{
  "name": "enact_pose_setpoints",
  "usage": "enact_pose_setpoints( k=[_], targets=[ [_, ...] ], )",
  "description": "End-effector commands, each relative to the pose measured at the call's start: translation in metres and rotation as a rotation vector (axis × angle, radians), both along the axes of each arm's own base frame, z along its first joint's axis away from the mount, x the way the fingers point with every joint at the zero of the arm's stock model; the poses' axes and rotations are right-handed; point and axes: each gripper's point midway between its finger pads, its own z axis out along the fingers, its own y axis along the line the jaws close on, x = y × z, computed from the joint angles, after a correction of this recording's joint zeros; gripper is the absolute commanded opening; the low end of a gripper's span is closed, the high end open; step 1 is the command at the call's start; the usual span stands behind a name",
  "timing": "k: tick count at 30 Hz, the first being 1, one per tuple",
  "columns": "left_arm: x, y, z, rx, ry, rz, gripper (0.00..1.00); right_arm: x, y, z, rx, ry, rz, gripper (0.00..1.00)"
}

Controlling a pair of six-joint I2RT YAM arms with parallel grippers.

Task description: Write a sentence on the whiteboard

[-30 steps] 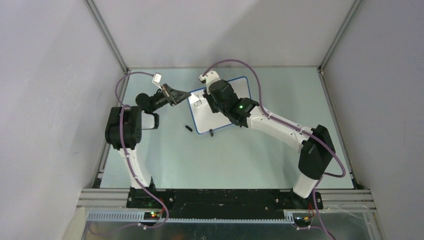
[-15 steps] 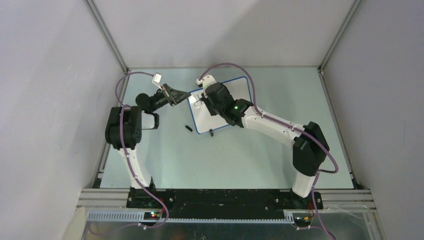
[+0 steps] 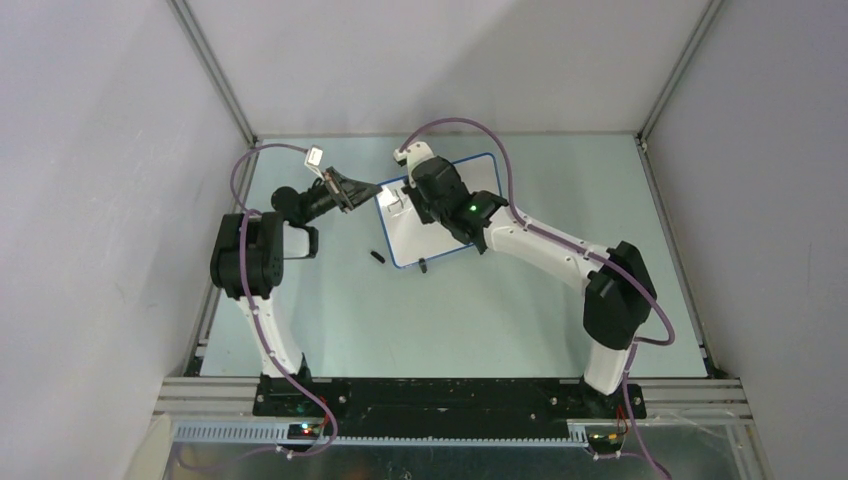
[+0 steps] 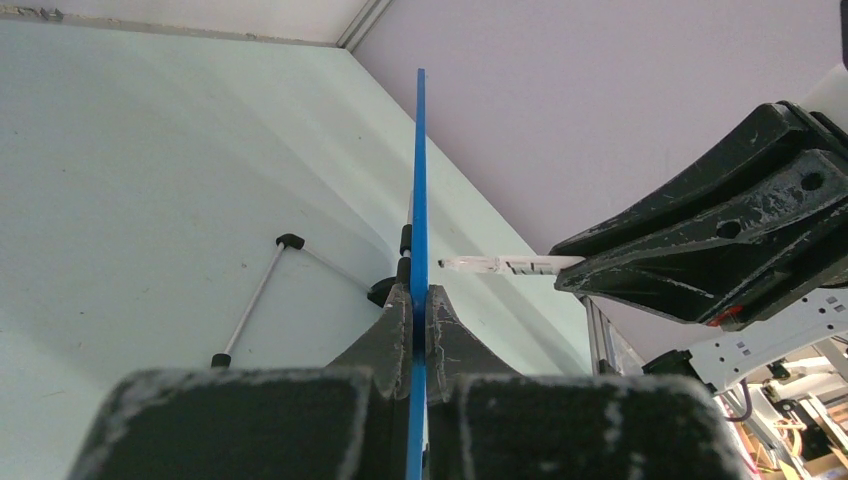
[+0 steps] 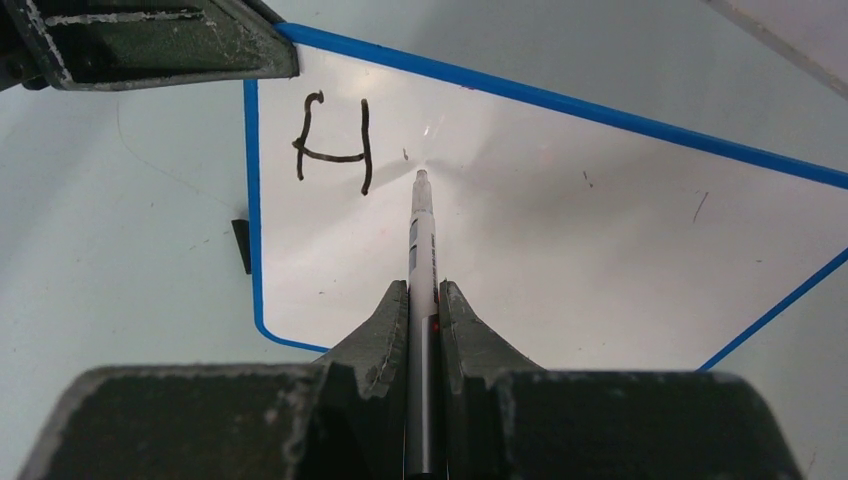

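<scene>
The whiteboard (image 3: 405, 238), white with a thin blue frame, stands tilted on the table at the back. My left gripper (image 3: 372, 190) is shut on its left edge, and the left wrist view shows the blue frame (image 4: 419, 180) edge-on between the fingers of that gripper (image 4: 419, 295). My right gripper (image 5: 424, 290) is shut on a slim marker (image 5: 421, 230) that points at the whiteboard (image 5: 600, 230). Of the sentence, a single black "H" (image 5: 333, 145) stands near the board's top left corner. The marker tip sits just right of the H. A small gap separates the marker (image 4: 500, 265) from the board.
A small black cap (image 3: 377, 257) lies on the table left of the board's near corner. A black clip foot (image 3: 423, 266) sticks out at the near edge. The thin white rods with black ends (image 4: 250, 300) behind the board are its stand's legs. Enclosure walls stand on three sides.
The right arm has shifted left, its elbow moving inward, and its gripper has moved slightly toward the board's far left corner. The left arm has held still on the board's edge.
</scene>
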Motion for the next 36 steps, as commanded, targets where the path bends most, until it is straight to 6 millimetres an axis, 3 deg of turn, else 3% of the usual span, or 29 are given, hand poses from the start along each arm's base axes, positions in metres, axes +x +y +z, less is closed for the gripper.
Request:
enact_pose_setpoints(
  k=[1,16,28,36],
  targets=[
    [-0.002,-0.003,0.011,0.01,-0.077,-0.023,0.0,0.01,0.005,0.009,0.009,-0.018,-0.011,0.0],
    [-0.002,-0.003,0.011,0.01,-0.078,-0.023,0.0,0.015,0.007,0.006,-0.002,-0.013,-0.022,0.0],
    [-0.003,-0.003,0.01,0.011,-0.077,-0.025,0.0,0.004,0.017,0.005,-0.008,-0.002,0.035,0.0],
    [-0.003,-0.003,0.011,0.011,-0.078,-0.024,0.0,-0.001,0.012,-0.005,-0.049,0.028,0.046,0.0]
  ],
)
